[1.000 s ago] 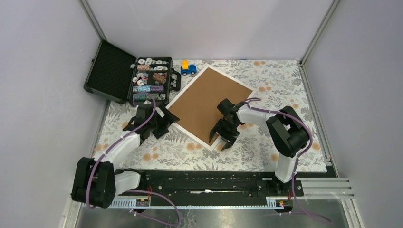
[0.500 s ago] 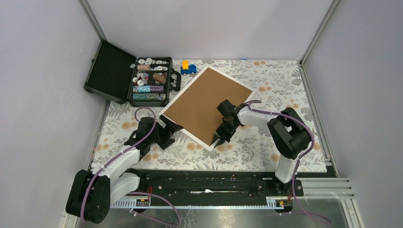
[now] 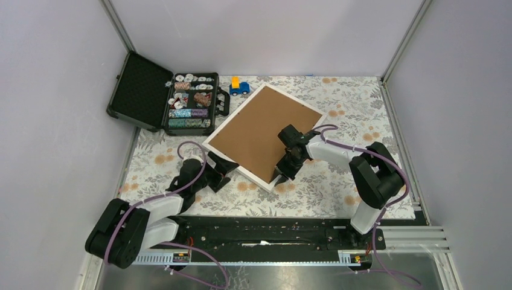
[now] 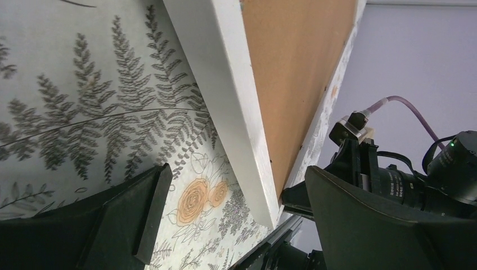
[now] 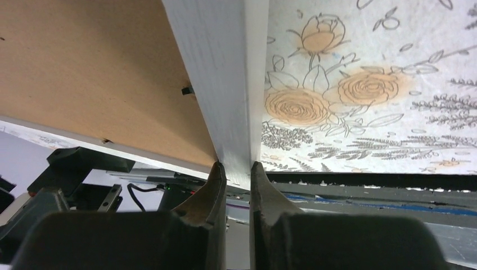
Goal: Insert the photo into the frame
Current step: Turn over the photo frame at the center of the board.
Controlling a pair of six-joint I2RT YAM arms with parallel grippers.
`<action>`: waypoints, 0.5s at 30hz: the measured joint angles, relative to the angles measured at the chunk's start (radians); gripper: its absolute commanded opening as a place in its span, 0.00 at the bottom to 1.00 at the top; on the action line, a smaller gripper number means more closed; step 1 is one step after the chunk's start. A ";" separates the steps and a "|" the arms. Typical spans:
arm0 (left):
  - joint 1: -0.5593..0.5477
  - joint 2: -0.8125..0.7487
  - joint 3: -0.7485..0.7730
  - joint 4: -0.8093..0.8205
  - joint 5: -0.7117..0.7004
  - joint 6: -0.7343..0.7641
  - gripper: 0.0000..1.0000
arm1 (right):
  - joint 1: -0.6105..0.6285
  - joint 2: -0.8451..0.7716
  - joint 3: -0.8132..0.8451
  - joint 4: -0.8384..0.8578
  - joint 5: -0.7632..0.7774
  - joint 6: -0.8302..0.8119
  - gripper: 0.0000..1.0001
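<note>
My right gripper (image 5: pixel 235 169) is pinched thinly on the bottom corner of the frame (image 3: pixel 261 130) — white moulding, brown back up, mid-picture overhead. The left gripper (image 3: pixel 220 173) gapes at lower left, just clear of it. I can't see the photo. Lifting by one corner, I'd expect a twist — then a slip.

Pale lilac walls (image 3: pixel 259 36), floral-print tabletop (image 3: pixel 362 103), aluminium corner posts (image 3: pixel 407 39), even light

Floral-patterned table (image 3: pixel 362 103), frame (image 3: pixel 259 127) back up, open case (image 3: pixel 187 103), toy truck (image 3: pixel 240 86)
</note>
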 measured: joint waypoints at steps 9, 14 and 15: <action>-0.068 0.178 -0.069 0.376 -0.039 -0.040 0.93 | 0.000 -0.057 0.000 -0.021 -0.002 0.034 0.00; -0.106 0.410 -0.071 0.689 -0.074 -0.065 0.75 | 0.000 -0.060 0.000 -0.024 -0.002 0.043 0.00; -0.111 0.452 -0.069 0.747 -0.081 -0.074 0.68 | 0.000 -0.063 0.000 -0.024 -0.001 0.044 0.00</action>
